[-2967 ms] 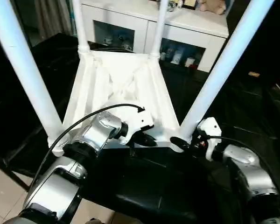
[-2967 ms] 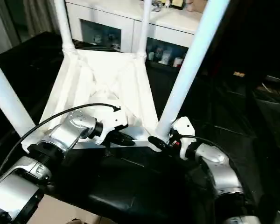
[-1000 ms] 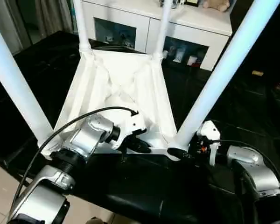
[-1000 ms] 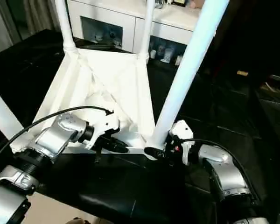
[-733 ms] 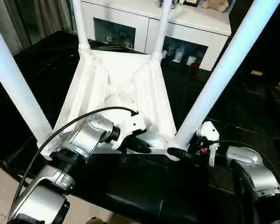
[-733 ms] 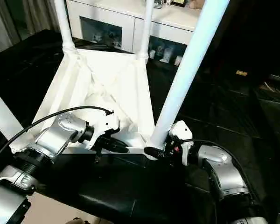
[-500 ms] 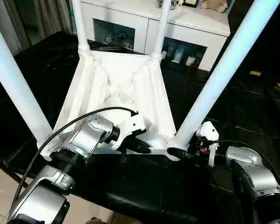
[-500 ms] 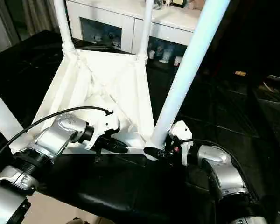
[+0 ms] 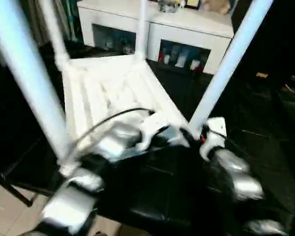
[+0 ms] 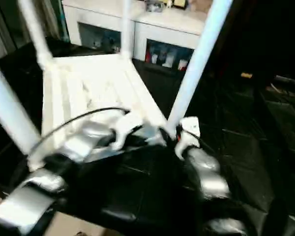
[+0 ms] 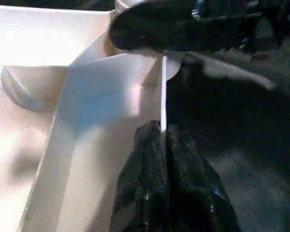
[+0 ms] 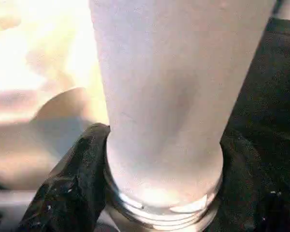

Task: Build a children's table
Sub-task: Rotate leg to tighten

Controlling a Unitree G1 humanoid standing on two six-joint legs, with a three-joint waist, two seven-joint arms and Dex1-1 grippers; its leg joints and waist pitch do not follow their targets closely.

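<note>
On the black counter in front of me lies the children's table, turned upside down, its ribbed underside facing up and its legs rising from the corner sockets. Beyond the table stands a white cabinet with glass doors.

My left fingers are pressed together on the thin near rim of the tabletop, which shows as a white edge running up between the two black pads, close to the near right corner of the table. From my head I see that left hand reaching across to that same edge, a black cable arching over its wrist.

My right fingers stand spread around the foot of the near right leg, one pad on each side of the tube just above the socket ring where it enters the table; both pads lie against the tube's wall. That leg tilts up and away to the right of the tabletop. The near left leg rises at the table's opposite near corner, and the two far legs stand at the corners nearest the cabinet.
</note>
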